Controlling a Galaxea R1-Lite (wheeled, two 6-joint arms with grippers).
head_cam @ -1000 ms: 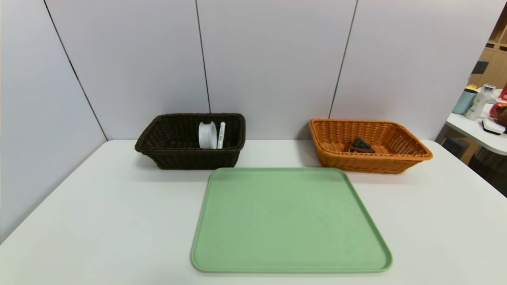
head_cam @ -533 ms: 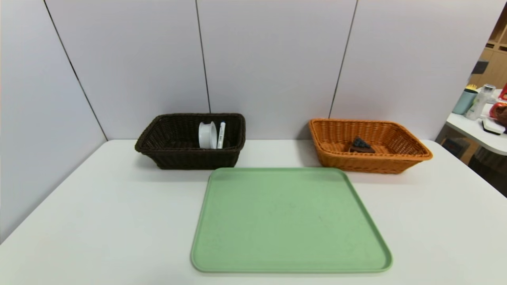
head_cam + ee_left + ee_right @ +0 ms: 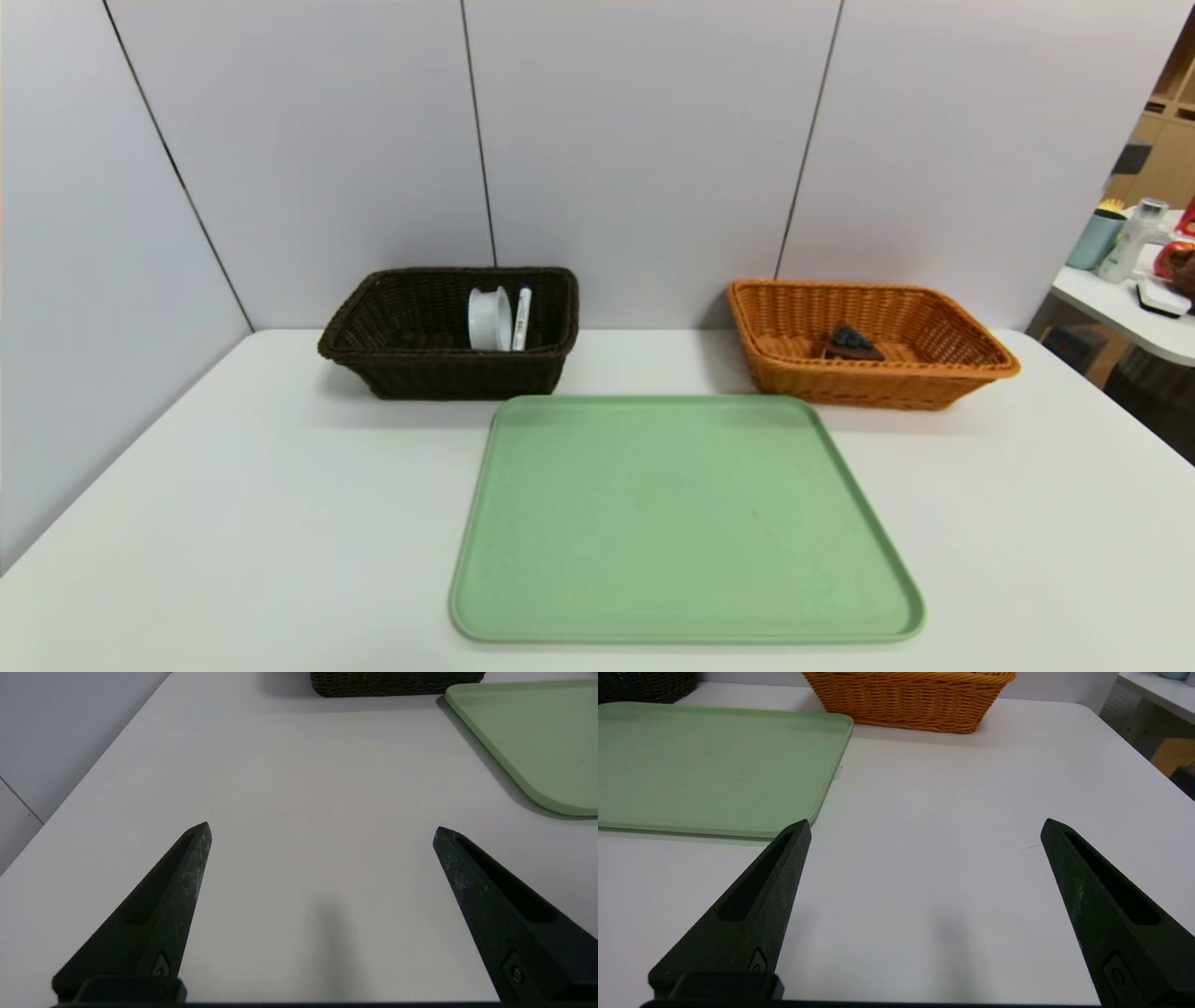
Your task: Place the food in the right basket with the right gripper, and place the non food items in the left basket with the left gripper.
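Observation:
The chocolate cake slice lies inside the orange-tan right basket at the back right. The white tape roll and the blue-capped white marker lean inside the dark brown left basket at the back left. Neither arm shows in the head view. My left gripper hangs open over bare table near the front left, nothing between its fingers. My right gripper hangs open over bare table beside the tray's near right corner, holding nothing.
A green tray with nothing on it lies in the middle of the white table, just in front of both baskets. Grey wall panels stand behind. A side table with bottles is off to the far right.

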